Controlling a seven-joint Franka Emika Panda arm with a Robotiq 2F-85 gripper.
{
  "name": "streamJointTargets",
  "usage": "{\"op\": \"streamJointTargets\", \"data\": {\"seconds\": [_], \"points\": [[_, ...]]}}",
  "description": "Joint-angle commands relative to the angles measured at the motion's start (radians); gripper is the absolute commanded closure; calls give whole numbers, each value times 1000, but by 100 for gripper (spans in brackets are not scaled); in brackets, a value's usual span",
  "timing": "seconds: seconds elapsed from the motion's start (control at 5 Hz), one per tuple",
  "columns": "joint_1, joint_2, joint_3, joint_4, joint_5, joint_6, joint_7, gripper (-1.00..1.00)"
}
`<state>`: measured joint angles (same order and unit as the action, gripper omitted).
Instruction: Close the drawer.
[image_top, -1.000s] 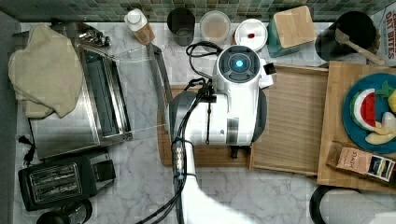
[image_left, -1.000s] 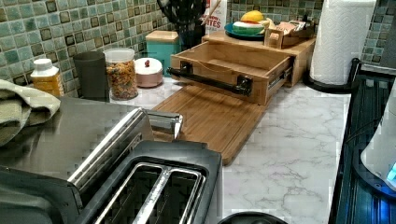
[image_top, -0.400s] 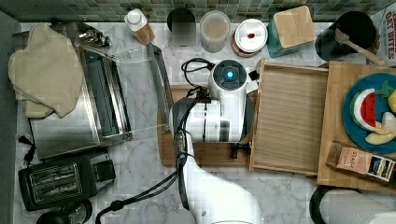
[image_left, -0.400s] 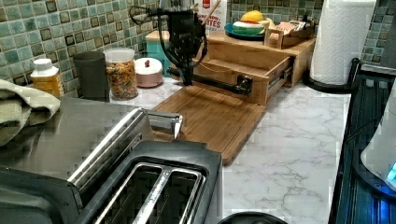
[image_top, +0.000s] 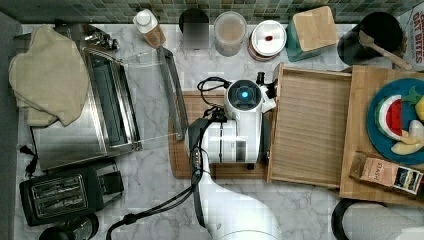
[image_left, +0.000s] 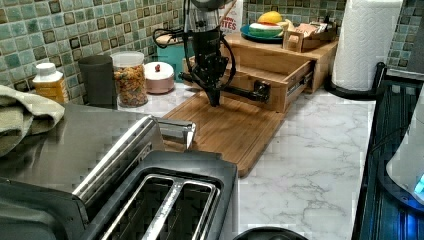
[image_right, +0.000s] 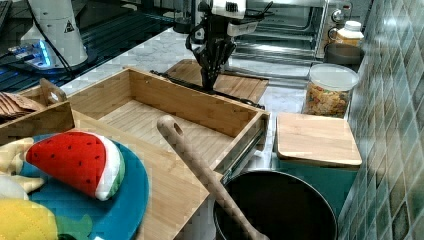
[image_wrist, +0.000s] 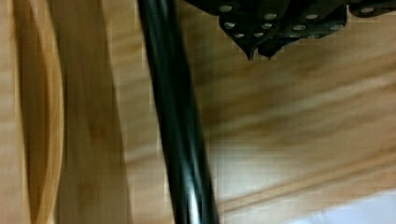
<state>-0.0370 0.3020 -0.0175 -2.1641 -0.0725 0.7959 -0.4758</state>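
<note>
Drawer (image_top: 312, 127) is the thing to shut, and it stands pulled well out of its cabinet block (image_top: 382, 135) toward the top view's left.

Going left to right across the top view:

1. A toaster oven (image_top: 97, 107) with a cloth (image_top: 47, 75) on it sits at the far left, and a toaster (image_top: 60, 192) below it.
2. A darker cutting board (image_left: 235, 125) lies flat on the marble counter (image_left: 310, 165), just in front of the drawer's face.
3. The gripper (image_left: 214, 97) hangs tip-down over that board, just beside the black bar handle (image_left: 245, 92) on the drawer front. In the wrist view its 2 fingertips (image_wrist: 257, 46) come together to a point with nothing between them, so they look pressed closed and empty.
4. The drawer tray is open and bare inside.
5. The block carries a blue plate (image_top: 395, 120) of toy fruit.

My judgement is that the drawer is rigid wood on metal side rails (image_right: 245, 145), fairly light and likely to slide with steady pressure. A grasp seems unnecessary. Pressing the closed fingers flat against the front panel near the handle's middle should keep it from skewing on its rails. The block may shift if shoved hard.
</note>
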Motion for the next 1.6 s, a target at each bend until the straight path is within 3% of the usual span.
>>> {"op": "streamJointTargets", "data": {"seconds": [0.2, 0.4, 0.6, 1.0, 1.4, 1.6], "points": [[-37, -91, -62, -20, -52, 52, -30, 100], [-81, -103, -73, -51, -35, 125, -113, 100], [-127, -83, -103, 19, -40, 66, -195, 100], [-211, -112, -196, -38, 8, 177, -332, 100], [-251, -92, -305, 3, -73, 135, -329, 100], [-304, -48, -328, 45, -48, 145, -414, 100]]}}
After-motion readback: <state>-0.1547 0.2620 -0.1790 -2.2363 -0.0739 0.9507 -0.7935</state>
